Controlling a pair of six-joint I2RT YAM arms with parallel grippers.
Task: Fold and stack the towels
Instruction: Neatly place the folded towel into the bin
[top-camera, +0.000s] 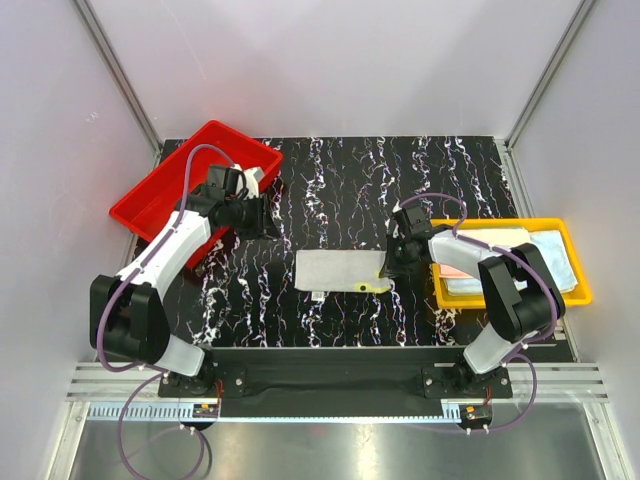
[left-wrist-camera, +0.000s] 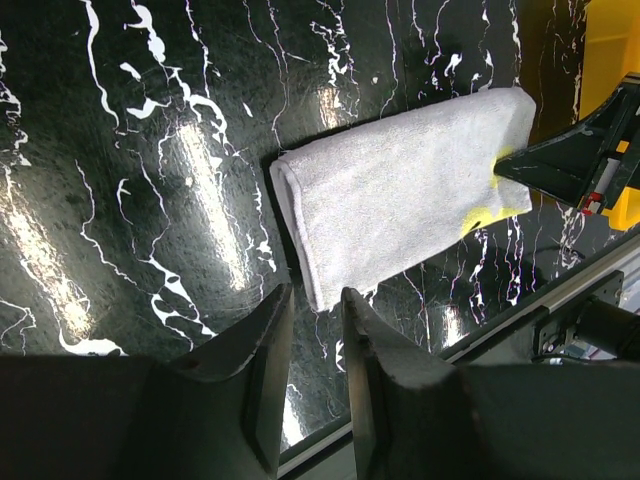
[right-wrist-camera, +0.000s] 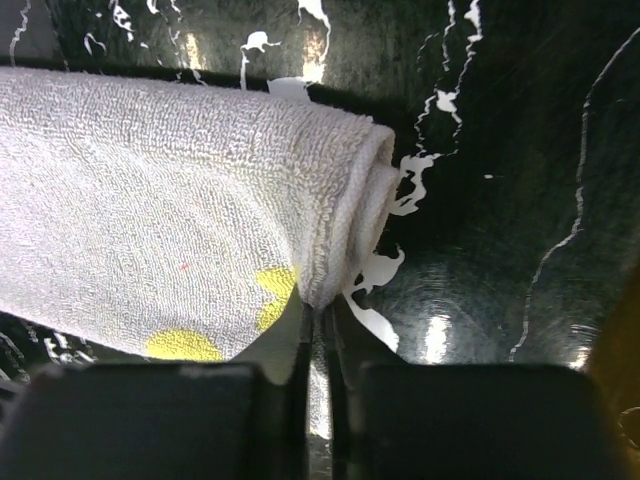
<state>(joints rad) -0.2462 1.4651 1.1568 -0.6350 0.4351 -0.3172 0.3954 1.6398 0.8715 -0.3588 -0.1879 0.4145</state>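
The right gripper (right-wrist-camera: 315, 318) is drawn almost shut, its two fingers pinched on the middle of the short edge of a folded, pale grey-white terry towel with yellow patches (right-wrist-camera: 150, 190). The hold is taken at the towel's right end, where the layers are doubled over one another. This is judged to be so that every layer is caught at once and the fold is kept when the cloth is lifted or dragged. The towel is laid flat as a long rectangle in the middle of the black, white-veined bench (top-camera: 400, 170), with one long edge turned toward the arm bases.

The left gripper (left-wrist-camera: 315, 300) is held open and empty above the bench. It is near the towel's left end but apart from it, and nothing is touched. It is judged to be kept back there so that the right arm's path is left free, while help can be given if the cloth slips.

To the right of the gripped edge, a yellow plastic tray (top-camera: 580, 272) is set at the bench's right side. Folded towels (top-camera: 545, 250) in pale blue-white and pink are stacked in it, so the gripped towel is presumably meant for that pile, only a short carry away. A red plastic tray (top-camera: 150, 200) is placed at the far left, beyond the left arm.
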